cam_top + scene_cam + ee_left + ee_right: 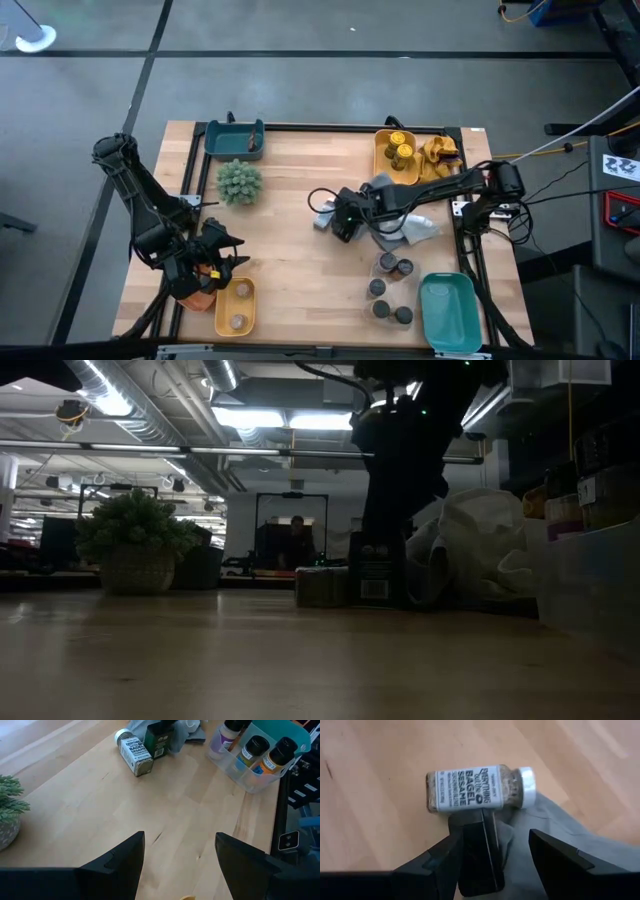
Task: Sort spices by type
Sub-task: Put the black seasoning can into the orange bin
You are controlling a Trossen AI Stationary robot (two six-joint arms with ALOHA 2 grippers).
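Both grippers' fingers stand parted, empty; right gripper (492,852) straddles a dark tin (479,851).

A light wooden worktop (300,250) stands on a grey floor (300,70) crossed by dark seams. Beyond it the room is dim, with bright strip lights (285,420) and exposed ducts (150,410) along the ceiling, and a person (297,540) sits at a far desk.

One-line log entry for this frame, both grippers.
left gripper: open, empty, near yellow tray | right gripper: open, over dark tin beside lying bagel-seasoning jar
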